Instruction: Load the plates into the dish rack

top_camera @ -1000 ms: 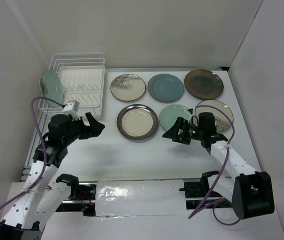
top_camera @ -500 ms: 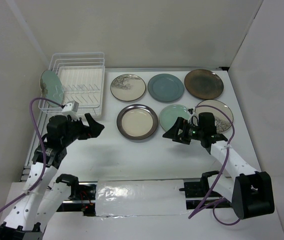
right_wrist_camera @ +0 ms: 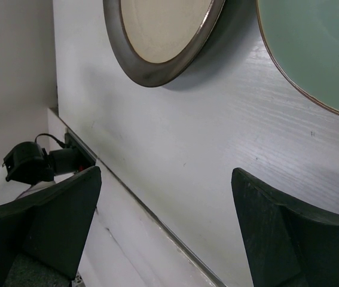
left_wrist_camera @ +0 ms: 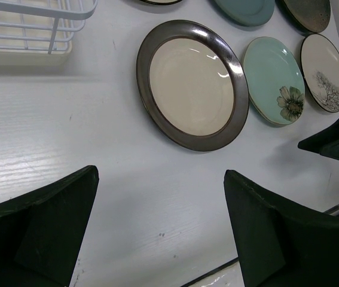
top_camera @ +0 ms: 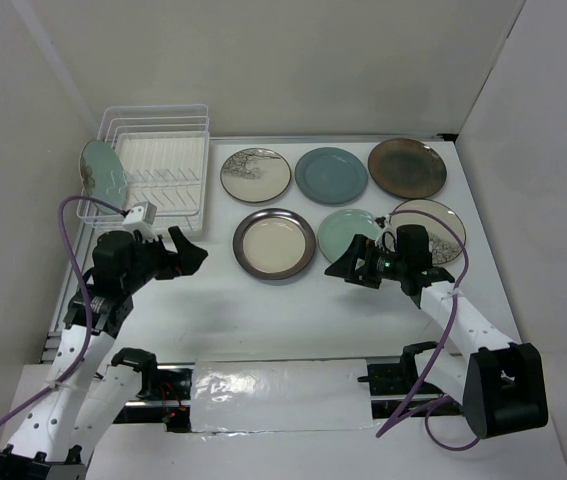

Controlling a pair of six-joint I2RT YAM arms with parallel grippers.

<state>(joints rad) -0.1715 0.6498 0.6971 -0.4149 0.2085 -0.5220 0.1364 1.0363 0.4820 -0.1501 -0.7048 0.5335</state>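
The white wire dish rack (top_camera: 159, 170) stands at the back left, with one pale green plate (top_camera: 102, 170) upright at its left end. Flat on the table lie a cream branch-pattern plate (top_camera: 255, 173), a blue-grey plate (top_camera: 331, 174), a dark brown plate (top_camera: 407, 167), a cream plate with dark rim (top_camera: 274, 243), a pale green flower plate (top_camera: 348, 234) and a second branch-pattern plate (top_camera: 433, 226). My left gripper (top_camera: 193, 251) is open and empty, left of the dark-rimmed plate (left_wrist_camera: 192, 84). My right gripper (top_camera: 345, 268) is open and empty, at the flower plate's near edge (right_wrist_camera: 312, 54).
White walls close in the table on the left, back and right. A dark strip with foil runs along the near edge (top_camera: 283, 385). The rack's corner shows in the left wrist view (left_wrist_camera: 31, 27).
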